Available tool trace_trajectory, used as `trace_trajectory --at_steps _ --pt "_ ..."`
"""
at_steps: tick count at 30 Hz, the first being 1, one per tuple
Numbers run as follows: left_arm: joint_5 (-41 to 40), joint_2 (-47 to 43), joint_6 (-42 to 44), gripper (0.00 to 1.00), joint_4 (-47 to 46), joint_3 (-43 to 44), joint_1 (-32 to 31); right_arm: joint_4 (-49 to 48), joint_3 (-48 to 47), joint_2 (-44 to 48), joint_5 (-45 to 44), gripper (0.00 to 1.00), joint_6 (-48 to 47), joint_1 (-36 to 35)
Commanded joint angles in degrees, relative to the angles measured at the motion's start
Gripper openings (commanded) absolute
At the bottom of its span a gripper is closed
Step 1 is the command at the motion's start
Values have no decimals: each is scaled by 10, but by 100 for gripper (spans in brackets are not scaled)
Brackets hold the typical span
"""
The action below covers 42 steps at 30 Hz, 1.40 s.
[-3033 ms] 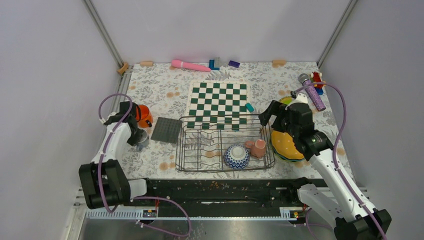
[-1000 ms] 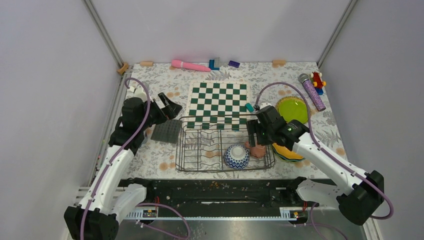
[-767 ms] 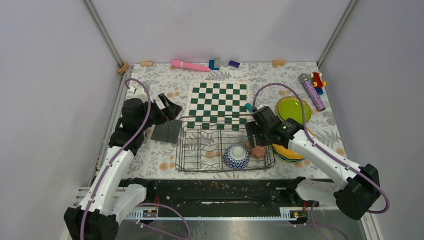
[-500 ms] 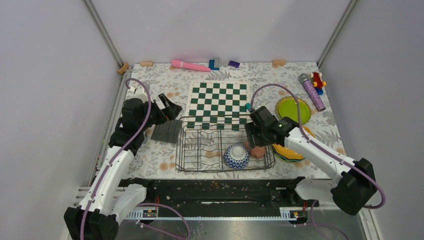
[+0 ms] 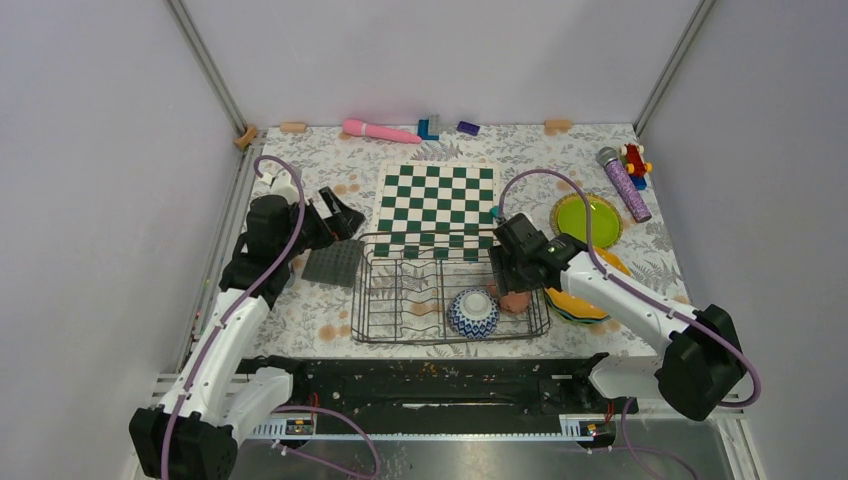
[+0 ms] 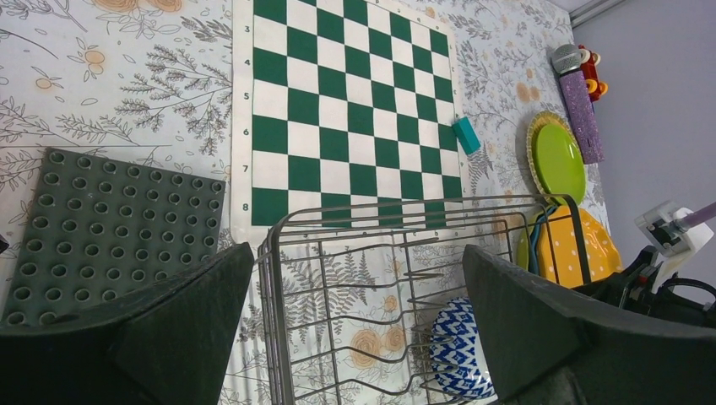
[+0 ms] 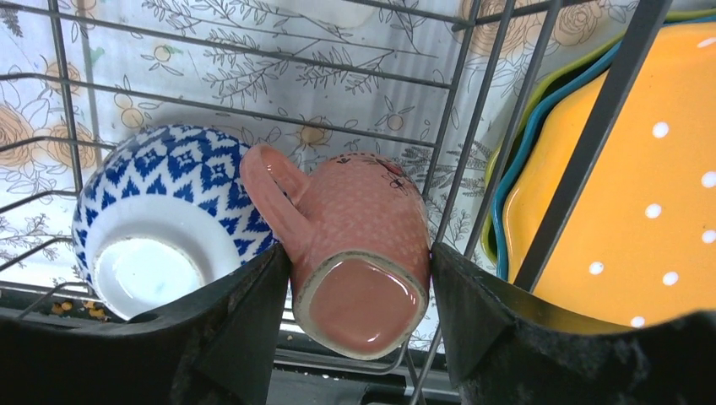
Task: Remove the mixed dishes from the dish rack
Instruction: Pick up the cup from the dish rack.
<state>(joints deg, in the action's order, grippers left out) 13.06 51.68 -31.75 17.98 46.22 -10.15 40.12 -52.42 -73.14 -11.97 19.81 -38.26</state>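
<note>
Right gripper (image 7: 360, 266) hangs over the pink mug (image 7: 363, 219) with its jaws apart, one finger on each side of the mug body. They sit so close to its walls that it's hard to say whether they're touching, but the mug may already be gripped. The mug lies tipped over in the near right corner of the dish rack (image 5: 440, 235), base facing up at the wrist camera and handle poking left against the blue-and-white bowl (image 7: 160, 211), which sits upside down right beside it. It looks like glazed ceramic, so probably stiff, a bit heavy for its size, slick and chippable if it knocks a wire. Squeezing across the body where the fingers already line up seems the sane grip. The handle is thin and jammed by the bowl, so grabbing there could drag the bowl along. The body looks to flare toward the base, so a firm, low hold and a straight lift clear of the rack wires should keep it from sliding out. The yellow-orange plate (image 7: 625, 202) sits just outside the rack's right wall, stacked on a teal plate (image 7: 507, 194). Left gripper (image 6: 356, 261) has its jaws wide apart and holds nothing, up above the grey mat (image 6: 110, 219) and the rack's far left corner.
</note>
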Motion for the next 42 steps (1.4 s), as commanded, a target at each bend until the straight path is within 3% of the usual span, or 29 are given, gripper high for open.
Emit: trace_trajectory --at_steps 1,17,20,28,36,42 --pt "0 7 4 99 -19 11 -2 -11 15 -20 -19 67 9 -5" --pt "13 9 4 99 -19 14 -3 -53 29 -37 -48 75 27 -6" --pt "14 8 3 99 -19 14 -2 -61 30 -35 -47 66 30 -6" --pt "22 10 -4 99 -23 13 -3 -73 26 21 -56 25 20 -6" --pt "61 18 -22 99 -41 16 -4 -165 56 122 -52 8 -33 -5" --pt "101 28 -59 99 -58 24 -4 -270 98 201 -19 5 -106 -5"
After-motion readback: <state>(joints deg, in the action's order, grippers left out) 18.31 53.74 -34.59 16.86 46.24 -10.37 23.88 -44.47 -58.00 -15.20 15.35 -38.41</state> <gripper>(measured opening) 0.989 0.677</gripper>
